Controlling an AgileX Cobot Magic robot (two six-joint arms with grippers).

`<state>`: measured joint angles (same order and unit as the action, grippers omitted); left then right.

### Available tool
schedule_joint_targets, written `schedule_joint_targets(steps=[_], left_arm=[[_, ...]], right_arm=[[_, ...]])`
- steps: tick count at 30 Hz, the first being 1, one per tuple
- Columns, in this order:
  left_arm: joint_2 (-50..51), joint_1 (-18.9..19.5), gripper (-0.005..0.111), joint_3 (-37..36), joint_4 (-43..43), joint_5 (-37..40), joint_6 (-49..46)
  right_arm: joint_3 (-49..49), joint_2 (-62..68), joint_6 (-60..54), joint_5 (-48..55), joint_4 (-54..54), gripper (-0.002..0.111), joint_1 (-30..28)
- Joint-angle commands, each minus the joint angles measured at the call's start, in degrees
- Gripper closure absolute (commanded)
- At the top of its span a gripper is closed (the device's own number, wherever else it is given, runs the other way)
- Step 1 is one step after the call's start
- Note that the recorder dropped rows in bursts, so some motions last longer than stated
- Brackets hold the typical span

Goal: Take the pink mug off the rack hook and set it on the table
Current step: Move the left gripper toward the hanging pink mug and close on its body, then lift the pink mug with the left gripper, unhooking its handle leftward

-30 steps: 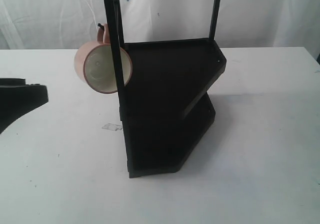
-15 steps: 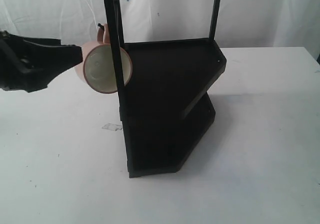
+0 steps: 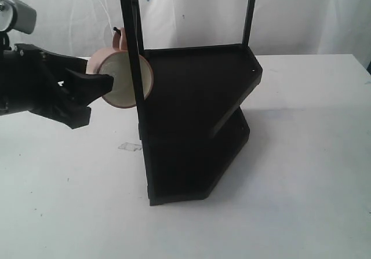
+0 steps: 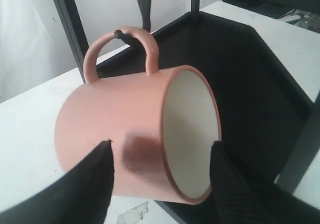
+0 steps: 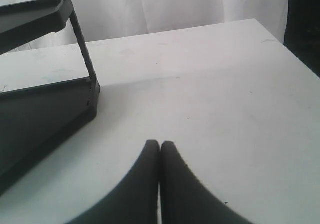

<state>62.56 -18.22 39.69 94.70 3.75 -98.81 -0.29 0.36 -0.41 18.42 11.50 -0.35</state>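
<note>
The pink mug hangs by its loop handle on the rack hook, mouth turned sideways, beside the front-left post of the black rack. My left gripper is open at the mug's left side. In the left wrist view the mug lies between the two black fingers, which straddle its lower body near the rim; the hook still passes through the handle. My right gripper is shut with nothing in it, low over the white table. It does not show in the exterior view.
A scrap of clear tape lies on the table below the mug. The rack's lower shelf corner is near the right gripper. White curtain hangs behind the table.
My left gripper has moved right from the table's left edge to the mug, and its fingers now straddle the mug. The mug, rack and right gripper look unmoved.
</note>
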Motion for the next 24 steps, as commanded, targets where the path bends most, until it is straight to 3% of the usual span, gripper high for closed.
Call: schedule_joint_targets(steps=[1,16,24], left_arm=[[2.2,-1.93,0.046,2.23,0.72,-4.58,-0.41],[6.02,-1.93,0.046,4.38,-4.53,-15.54,0.19],[10.34,-1.93,0.046,11.14,-6.24,-11.7,6.14]], right_arm=[[0.29,-0.36,0.08,-0.36,-0.19,0.108,-0.23],[0.29,-0.36,0.08,-0.36,-0.19,0.108,-0.23],[0.29,-0.36,0.08,-0.36,-0.19,0.108,-0.23]])
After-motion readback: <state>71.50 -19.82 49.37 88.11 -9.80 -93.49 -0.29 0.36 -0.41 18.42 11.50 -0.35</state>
